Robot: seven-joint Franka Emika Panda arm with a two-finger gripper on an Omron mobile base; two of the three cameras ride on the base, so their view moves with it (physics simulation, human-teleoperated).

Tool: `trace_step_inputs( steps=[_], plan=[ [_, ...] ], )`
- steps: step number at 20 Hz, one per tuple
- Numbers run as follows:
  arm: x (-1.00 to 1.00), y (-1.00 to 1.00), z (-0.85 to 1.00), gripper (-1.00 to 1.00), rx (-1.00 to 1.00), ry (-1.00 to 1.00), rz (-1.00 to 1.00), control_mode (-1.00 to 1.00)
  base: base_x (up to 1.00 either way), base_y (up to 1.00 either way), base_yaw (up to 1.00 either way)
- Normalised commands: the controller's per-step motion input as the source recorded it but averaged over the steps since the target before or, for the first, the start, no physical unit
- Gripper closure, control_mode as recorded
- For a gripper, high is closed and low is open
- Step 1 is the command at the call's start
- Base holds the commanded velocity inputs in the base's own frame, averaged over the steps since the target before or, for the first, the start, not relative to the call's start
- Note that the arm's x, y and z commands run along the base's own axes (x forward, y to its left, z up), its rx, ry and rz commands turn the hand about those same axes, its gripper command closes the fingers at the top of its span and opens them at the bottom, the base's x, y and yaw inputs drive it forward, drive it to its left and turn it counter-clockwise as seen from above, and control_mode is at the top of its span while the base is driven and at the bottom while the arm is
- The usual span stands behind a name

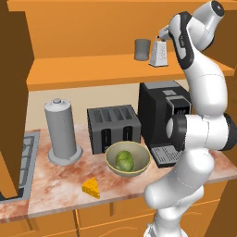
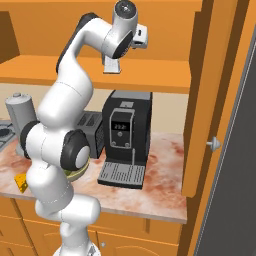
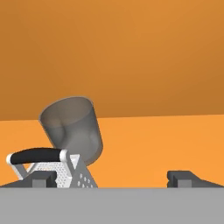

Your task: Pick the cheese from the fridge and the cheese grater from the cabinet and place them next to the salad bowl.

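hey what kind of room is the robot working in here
A simulated home kitchen, most likely: a toaster and coffee machine stand on a marbled counter, with an orange wall cabinet above.

coffee machine (image 2: 125,137) display: pale digits on a dark panel, too small to read
other surfaces: no legible text, labels or brands

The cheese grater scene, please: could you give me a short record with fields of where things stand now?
cheese grater: upright on the cabinet shelf, beside a dark grey cup
gripper: open, at the grater, nothing held; the grater sits by one fingertip, off centre
cheese: on the counter, in front of the salad bowl
salad bowl: holds lettuce, in front of the toaster
left to do: grater to the bowl
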Motion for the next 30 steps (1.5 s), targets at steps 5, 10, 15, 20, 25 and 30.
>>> trace_step_inputs(
  steps=[5,10,15,20,25,30],
  plan=[
    [-0.01,0.0,-0.12,-1.0,-0.03,-0.07,0.0,-1.0,0.0,0.0,0.0],
    [-0.01,0.06,-0.15,-1.0,-0.05,-0.02,0.01,-1.0,0.0,0.0,0.0],
    [-0.04,0.0,0.0,-1.0,0.0,-0.07,0.02,-1.0,0.0,0.0,0.0],
    [-0.02,0.02,0.16,-1.0,0.0,-0.17,0.0,-1.0,0.0,0.0,0.0],
    [-0.34,0.0,0.36,-1.0,0.0,-0.13,0.0,-1.0,0.0,0.0,0.0],
    [-0.56,0.0,-0.08,-1.0,-0.04,0.0,0.03,-1.0,0.0,0.0,0.0]
  ],
)
